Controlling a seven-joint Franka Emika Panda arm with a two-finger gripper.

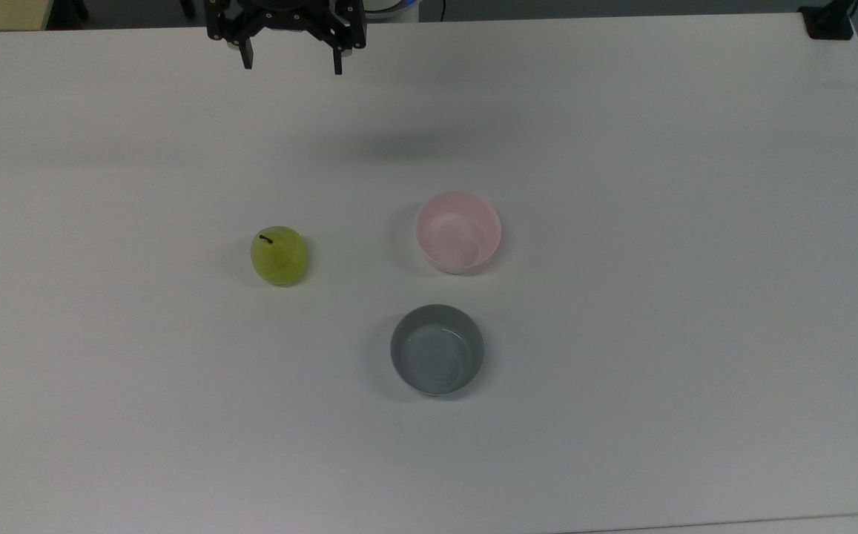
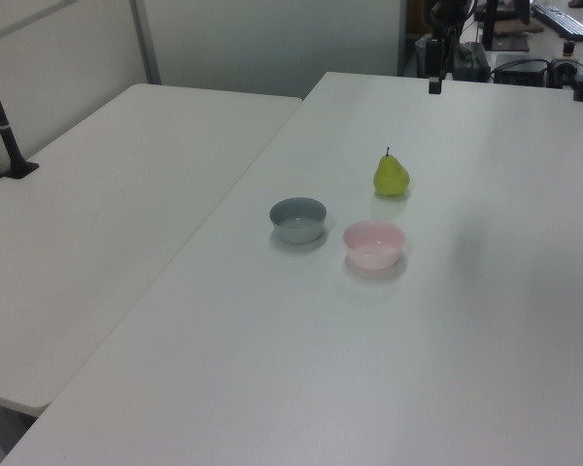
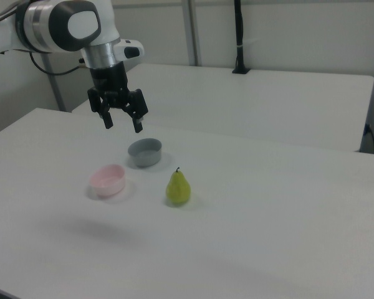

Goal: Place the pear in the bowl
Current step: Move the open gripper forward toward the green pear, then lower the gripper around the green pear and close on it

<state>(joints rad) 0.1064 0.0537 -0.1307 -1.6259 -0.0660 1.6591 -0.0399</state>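
1. Pear [image 1: 279,256] upright on the white surface [image 1: 621,222], stem up, yellow-green, nothing touching it; seen also in the left view [image 2: 391,176] and the right view [image 3: 178,187].
2. Gripper [image 1: 292,65] high above the surface and well apart from the pear: in the top view near the far edge, straight up the picture from the pear and slightly to the top view's right of it.
3. Fingers [image 1: 248,58] spread wide, pointing down, nothing between them; the same spread clear in the right view [image 3: 121,123], where the gripper hangs above and to the right view's left of the pear.
4. In the left view, one dark finger [image 2: 434,83] beyond the pear, over the far part of the surface.
5. Pink bowl [image 1: 458,232] near the pear, to the top view's right of it, apart from it and with nothing inside; in the right view [image 3: 108,179] to the right view's left of the pear; in the left view [image 2: 374,244] nearer the camera than the pear.
6. Grey bowl [image 1: 437,348] farther from the pear than the pink one, to the top view's lower right of the pear, likewise holding nothing; just beside the pink bowl but not touching it.
7. Gripper's faint shadow [image 1: 399,144] on the surface between the gripper and the pink bowl, well clear of the pear.
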